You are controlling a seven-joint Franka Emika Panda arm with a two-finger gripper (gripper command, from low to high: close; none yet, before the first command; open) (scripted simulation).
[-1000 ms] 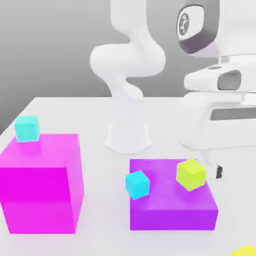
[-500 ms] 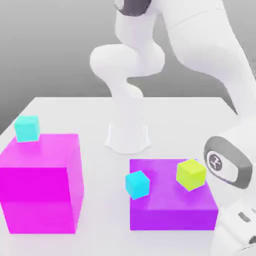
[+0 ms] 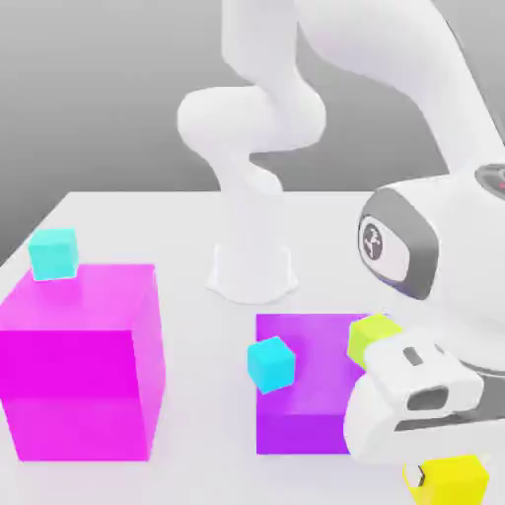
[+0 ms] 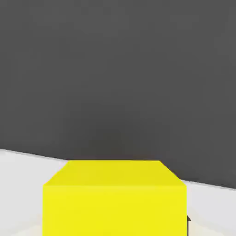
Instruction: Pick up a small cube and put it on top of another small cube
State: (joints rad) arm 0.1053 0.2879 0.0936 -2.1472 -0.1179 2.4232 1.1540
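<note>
One step looks done: the fingers (image 3: pixel 422 477) are clenched on the bright yellow small cube (image 3: pixel 454 480), low at about five o'clock in the exterior view, just in front of the purple block (image 3: pixel 301 409). In the hand view the yellow small cube (image 4: pixel 115 198) sits close under the camera. Whether it has left the white worktop (image 3: pixel 187 227) cannot be told. Lifting, carrying and stacking remain, by my judgement. Candidate bases: a lime small cube (image 3: pixel 373 333) and a cyan small cube (image 3: pixel 270 364) at the purple block, and another cyan cube (image 3: pixel 53 253) on the magenta block (image 3: pixel 79 360) at nine o'clock.
</note>
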